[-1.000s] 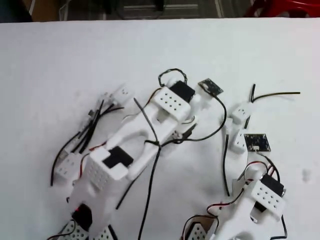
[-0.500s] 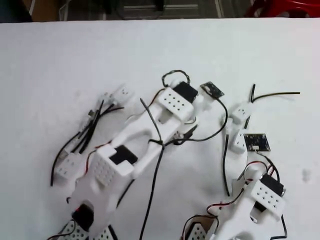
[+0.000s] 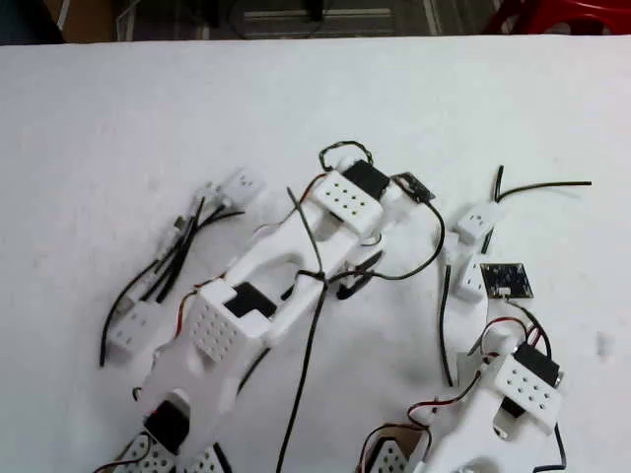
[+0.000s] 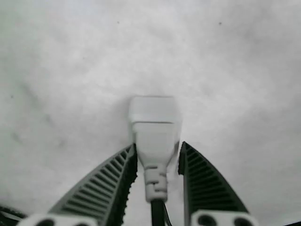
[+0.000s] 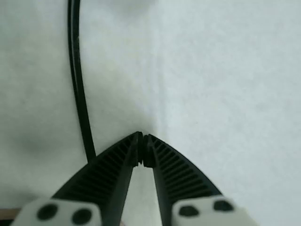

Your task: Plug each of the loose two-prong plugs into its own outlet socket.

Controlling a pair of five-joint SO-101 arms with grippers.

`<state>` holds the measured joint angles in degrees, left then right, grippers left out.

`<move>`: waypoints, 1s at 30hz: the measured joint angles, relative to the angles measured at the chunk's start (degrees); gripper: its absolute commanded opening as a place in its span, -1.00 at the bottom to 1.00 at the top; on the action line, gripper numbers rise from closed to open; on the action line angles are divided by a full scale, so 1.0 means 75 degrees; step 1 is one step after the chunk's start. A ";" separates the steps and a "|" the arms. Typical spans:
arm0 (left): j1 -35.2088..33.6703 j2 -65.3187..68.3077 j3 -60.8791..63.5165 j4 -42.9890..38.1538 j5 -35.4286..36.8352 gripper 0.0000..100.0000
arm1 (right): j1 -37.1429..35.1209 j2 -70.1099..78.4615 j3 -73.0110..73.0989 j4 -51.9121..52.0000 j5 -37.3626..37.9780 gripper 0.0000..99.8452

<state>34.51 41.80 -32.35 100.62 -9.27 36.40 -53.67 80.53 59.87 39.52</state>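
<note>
From above, on white table [image 3: 99,108]: left arm [image 3: 256,286] on diagonal toward centre; right arm [image 3: 518,389] near right edge. White connector [image 3: 243,183] left of left arm, another white connector [image 3: 476,223] beyond right arm.

At left wrist: left hand [image 4: 157,147] pinching white plug [image 4: 154,125] by its sides, plug's black cord [image 4: 157,214] trailing back between fingers.

At right wrist: right hand [image 5: 142,149] pressed together, nothing between tips, close over table; loose black cord [image 5: 75,70] just beside.

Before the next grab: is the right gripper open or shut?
Shut. The right gripper has its fingertips touching with nothing between them. A black cable runs beside it on the table.
</note>
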 measured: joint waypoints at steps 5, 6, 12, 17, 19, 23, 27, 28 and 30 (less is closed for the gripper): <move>-0.0035 0.0000 0.0000 0.0000 0.0000 -0.68 | 0.0000 0.0000 0.0000 0.0000 0.0000 -0.96; -0.0035 0.0000 0.0000 0.0000 0.0000 -0.68 | 0.0000 0.0000 0.0000 0.0000 0.0012 -0.96; -0.0035 0.0000 0.0000 0.0000 -0.0492 -0.61 | 0.0000 0.0000 0.0000 0.0000 0.0035 -0.96; -0.0164 0.0000 0.0000 0.0000 -0.0879 -0.55 | 0.0000 0.0000 0.0000 0.0000 0.0281 -0.96; -0.0258 0.0000 0.0000 0.0000 -0.0879 -0.53 | 0.0000 0.0000 0.0000 0.0000 0.0316 -0.96; -0.0305 0.0000 0.0000 -0.0035 -0.0832 -0.52 | 0.0000 0.0000 0.0000 0.0000 0.0316 -0.96; -0.0316 0.0328 0.0000 -0.0059 -0.0821 -0.52 | 0.0000 0.0000 0.0000 0.0000 0.0316 -0.96; -0.0316 0.0469 0.0000 -0.0059 -0.0821 -0.52 | 0.0000 0.0000 0.0000 0.0000 0.0316 -0.96; -0.0316 0.0633 0.0000 -0.0059 -0.0821 -0.52 | 0.0000 0.0000 0.0000 0.0000 0.0316 -0.96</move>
<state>32.13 46.55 -32.35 100.18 -15.43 36.40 -53.67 80.53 59.87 41.89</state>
